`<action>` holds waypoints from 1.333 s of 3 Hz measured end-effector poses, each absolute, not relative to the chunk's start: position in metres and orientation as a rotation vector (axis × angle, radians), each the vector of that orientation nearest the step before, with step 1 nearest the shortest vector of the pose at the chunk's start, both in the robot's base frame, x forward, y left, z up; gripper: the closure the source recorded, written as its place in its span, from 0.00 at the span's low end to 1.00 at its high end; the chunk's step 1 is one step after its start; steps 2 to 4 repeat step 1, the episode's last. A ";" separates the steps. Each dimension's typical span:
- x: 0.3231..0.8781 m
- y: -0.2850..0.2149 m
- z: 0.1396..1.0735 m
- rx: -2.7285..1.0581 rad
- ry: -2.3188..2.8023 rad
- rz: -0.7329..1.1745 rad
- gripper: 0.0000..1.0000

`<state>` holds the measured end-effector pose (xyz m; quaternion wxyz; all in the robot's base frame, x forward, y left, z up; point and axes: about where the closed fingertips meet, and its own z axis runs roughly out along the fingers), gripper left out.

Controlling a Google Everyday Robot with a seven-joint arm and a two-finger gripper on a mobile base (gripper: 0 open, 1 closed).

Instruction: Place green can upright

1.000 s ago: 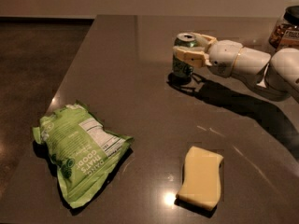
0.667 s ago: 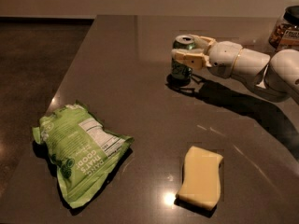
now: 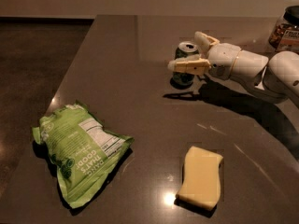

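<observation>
The green can (image 3: 183,76) stands upright on the dark table (image 3: 140,106) at the back right, with its silver pull-tab top facing up. My gripper (image 3: 186,50) reaches in from the right and is open around the can. One finger (image 3: 189,66) crosses in front of the can's upper body. The other finger (image 3: 204,38) sits behind the can to the right. The white arm (image 3: 261,69) stretches off to the right edge.
A light-green snack bag (image 3: 79,157) lies flat at the front left. A yellow sponge (image 3: 201,177) lies at the front, right of the middle. A jar with a dark lid (image 3: 286,29) stands at the far right back. The table's left edge runs diagonally.
The can has come down slightly and now rests on the table. The fingers have spread apart around it. The bag and sponge have not moved.
</observation>
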<state>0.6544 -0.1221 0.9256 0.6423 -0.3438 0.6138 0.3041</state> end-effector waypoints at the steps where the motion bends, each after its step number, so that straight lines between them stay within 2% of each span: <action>1: 0.654 -0.122 0.926 -0.784 1.399 0.693 0.00; 4: 0.654 -0.122 0.926 -0.784 1.399 0.693 0.00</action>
